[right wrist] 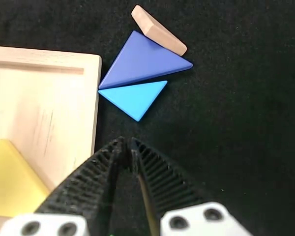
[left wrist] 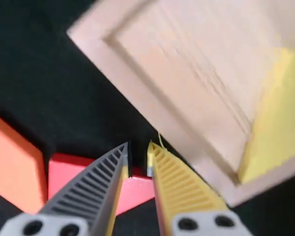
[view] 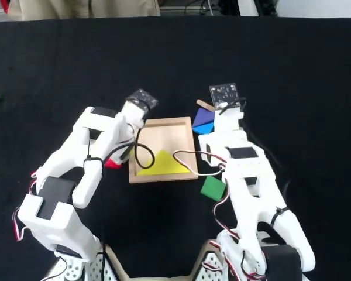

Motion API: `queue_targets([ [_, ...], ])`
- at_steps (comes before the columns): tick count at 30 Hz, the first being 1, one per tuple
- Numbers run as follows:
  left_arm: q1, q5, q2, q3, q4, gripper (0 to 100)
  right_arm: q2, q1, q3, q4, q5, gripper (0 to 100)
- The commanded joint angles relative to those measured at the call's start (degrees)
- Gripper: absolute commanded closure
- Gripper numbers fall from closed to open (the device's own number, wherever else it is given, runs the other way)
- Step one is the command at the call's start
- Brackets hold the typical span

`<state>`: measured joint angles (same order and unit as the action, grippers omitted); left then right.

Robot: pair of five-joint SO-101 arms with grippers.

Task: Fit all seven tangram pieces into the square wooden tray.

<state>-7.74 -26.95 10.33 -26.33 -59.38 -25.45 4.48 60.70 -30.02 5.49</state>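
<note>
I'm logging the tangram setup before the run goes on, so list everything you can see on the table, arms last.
wooden tray: one, pale wood, table centre
yellow triangle: one, yellow, inside the tray, near corner
red piece: one, red, on the cloth beside the tray, under the left gripper
orange piece: one, orange, next to the red piece
dark blue triangle: one, beside the tray's other side
light blue triangle: one, against the dark blue triangle
tan piece: one, touching the dark blue triangle
green square: one, by the right arm
left gripper: slightly open
right gripper: shut
</note>
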Motion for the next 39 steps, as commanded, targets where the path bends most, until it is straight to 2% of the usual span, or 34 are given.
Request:
queue_targets([
  [1, -0.7, -6.2, -1.3, 0.7, -8.1, 92, 0.5, -0.9, -0.2, 1.2, -0.2, 98.7],
  [4, -0.2, -11.2, -1.2, 0.6, -14.2, 92, 0.5, -0.9, -0.2, 1.2, -0.1, 98.7],
  [10, 1.1, -18.5, -1.3, -6.6, -18.5, 93, 0.5, -0.9, -0.3, 1.2, -0.1, 98.7],
  [13, 1.1, -19.4, -2.4, -7.4, -22.0, 97, 0.5, -0.9, -0.4, 1.2, -0.1, 98.7],
  [15, 1.1, -19.3, -5.5, -7.4, -24.1, 97, 0.5, -0.9, -0.4, 1.2, -0.1, 98.7],
  [19, 2.3, -18.1, -19.6, -8.0, -26.5, 96, 0.5, -0.9, -0.4, 1.2, -0.1, 98.7],
  [23, 5.6, -9.1, -38.9, -8.0, -26.6, 94, 0.5, -0.9, -0.4, 1.2, -0.1, 98.7],
  [30, 9.5, 34.0, -61.5, -20.4, -16.9, 80, 0.5, -0.9, -0.3, 1.1, -0.2, 98.7],
  [33, 13.9, 47.2, -65.7, -25.8, -10.6, 78, 0.5, -0.9, -0.2, 1.1, -0.2, 98.7],
  [35, 15.8, 51.6, -66.5, -28.3, -8.7, 76, 0.5, -0.9, -0.2, 1.1, -0.2, 98.7],
  [39, 16.6, 52.1, -65.1, -32.1, -8.2, 72, 0.5, -0.9, -0.2, 1.1, -0.1, 98.7],
])
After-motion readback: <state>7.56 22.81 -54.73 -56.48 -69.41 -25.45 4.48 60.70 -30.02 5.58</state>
